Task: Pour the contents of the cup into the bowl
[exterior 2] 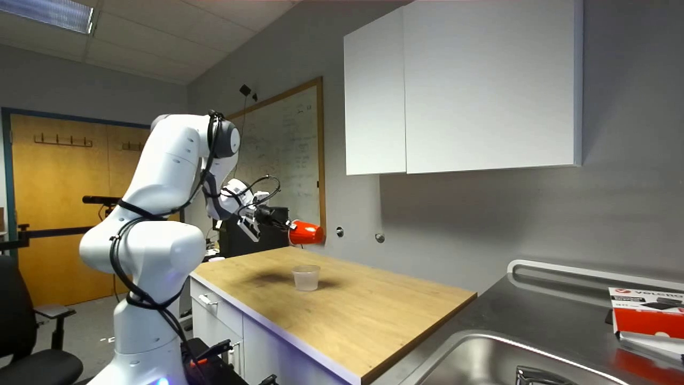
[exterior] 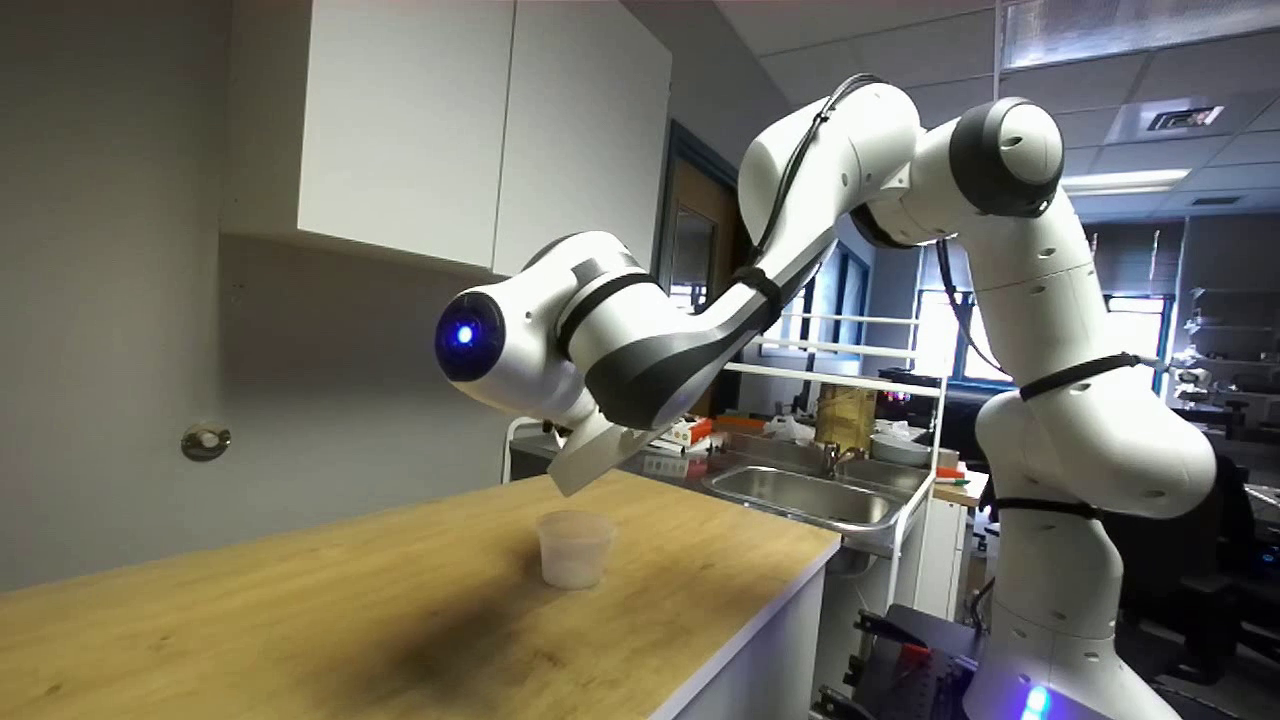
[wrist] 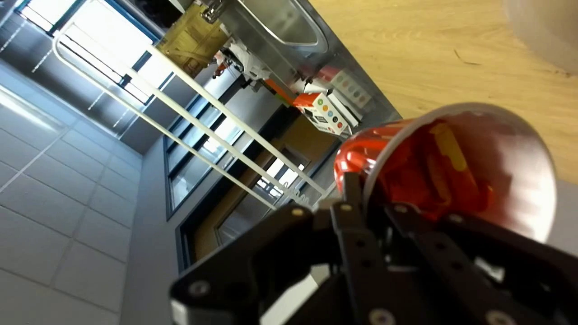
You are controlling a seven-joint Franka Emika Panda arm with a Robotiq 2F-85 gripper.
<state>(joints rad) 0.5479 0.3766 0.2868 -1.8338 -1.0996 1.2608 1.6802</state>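
The red-orange cup (exterior 2: 306, 233) is in the air in an exterior view, tipped on its side, above and beyond the bowl. My gripper (exterior 2: 289, 225) is shut on its rim. In the wrist view, the gripper (wrist: 371, 198) has one finger outside the cup (wrist: 515, 180) wall and one inside its mouth. A yellow strip (wrist: 451, 146) and red shapes show inside the cup. The translucent bowl (exterior: 575, 552) stands upright on the wooden counter in both exterior views (exterior 2: 306, 279). Part of the bowl (wrist: 553, 31) shows at the wrist view's top right. The arm hides cup and fingers in an exterior view.
The wooden counter (exterior: 330, 620) has an open front edge and a wall behind. White cabinets (exterior 2: 481, 85) hang above the counter. A steel sink (exterior 2: 481, 358) and a red-and-white box (exterior 2: 649, 315) are beside it. A white rack (exterior: 915, 540) stands near the sink.
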